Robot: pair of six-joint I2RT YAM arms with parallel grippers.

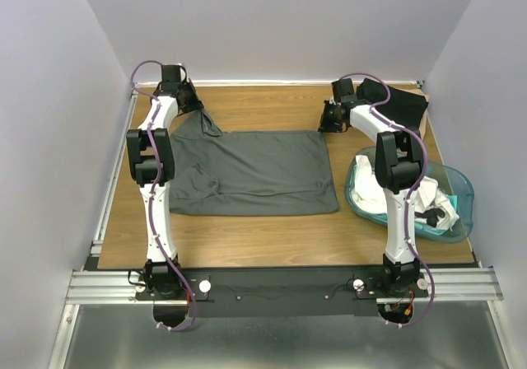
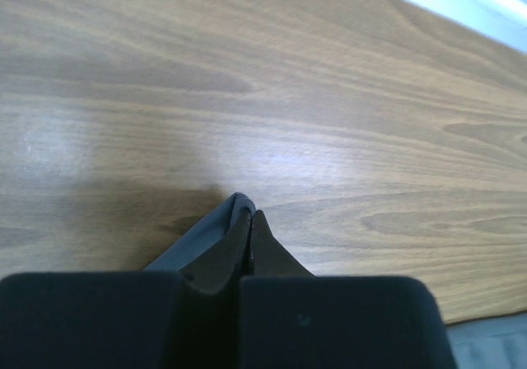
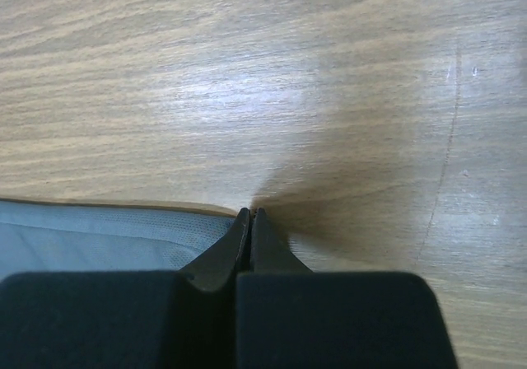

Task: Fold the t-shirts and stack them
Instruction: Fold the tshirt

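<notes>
With left gripper (image 2: 251, 214) and right gripper (image 3: 249, 212) each pinching a far corner of the dark grey t-shirt (image 1: 255, 171) beside the teal tub (image 1: 463, 181), seemingly starting the fold; next, draw both evenly toward the table's far edge.

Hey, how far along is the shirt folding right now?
Early. Nothing is visibly stacked; the black t-shirt lies at the far right corner, fold unclear. In hand: the dark grey t-shirt lies spread flat, left gripper and right gripper each pinching a far corner. Left: folding it, plus the white t-shirts in the teal tub.
</notes>
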